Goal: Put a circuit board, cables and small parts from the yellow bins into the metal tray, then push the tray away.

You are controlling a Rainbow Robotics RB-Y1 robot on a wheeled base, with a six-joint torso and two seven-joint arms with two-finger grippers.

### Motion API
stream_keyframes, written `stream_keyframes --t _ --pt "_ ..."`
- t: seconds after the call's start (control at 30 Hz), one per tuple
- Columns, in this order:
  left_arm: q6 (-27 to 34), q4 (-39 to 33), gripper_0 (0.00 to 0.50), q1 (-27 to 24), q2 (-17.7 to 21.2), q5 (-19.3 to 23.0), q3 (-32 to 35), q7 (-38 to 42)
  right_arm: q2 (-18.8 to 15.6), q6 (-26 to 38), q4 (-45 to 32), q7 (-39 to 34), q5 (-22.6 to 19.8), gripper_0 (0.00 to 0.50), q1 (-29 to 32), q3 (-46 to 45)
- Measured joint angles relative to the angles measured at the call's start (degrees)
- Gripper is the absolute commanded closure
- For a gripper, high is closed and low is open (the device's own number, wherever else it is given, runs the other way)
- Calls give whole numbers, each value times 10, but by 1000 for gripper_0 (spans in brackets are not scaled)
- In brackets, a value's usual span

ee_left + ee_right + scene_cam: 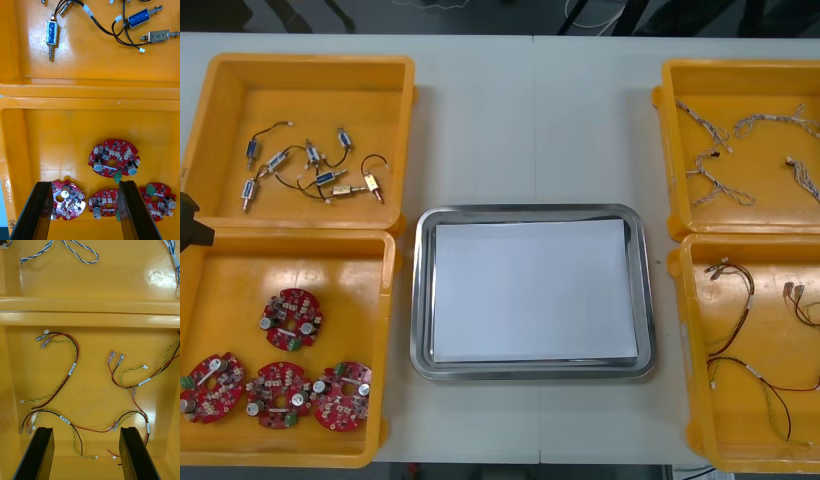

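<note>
The metal tray (423,300) lies in the middle of the worktop (480,120), between the yellow bins (405,140). It is shiny at the rim and white inside. Four round red circuit boards (291,319) lie in the near left bin (385,300). The left gripper (84,183) hangs above them, its fingers wide apart and holding nothing. The right gripper (86,429), its fingers also wide apart and empty, hangs over the red and yellow cables (71,367) in the near right bin (688,350). The worktop is light and plain, with a thin seam. Beyond its far edge the room is dark.
</note>
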Motion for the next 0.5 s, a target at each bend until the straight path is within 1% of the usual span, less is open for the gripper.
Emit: stream_keyframes --t 0.5 --pt "0 0 0 0 0 0 0 0 0 0 -1 0 1 0 -1 0"
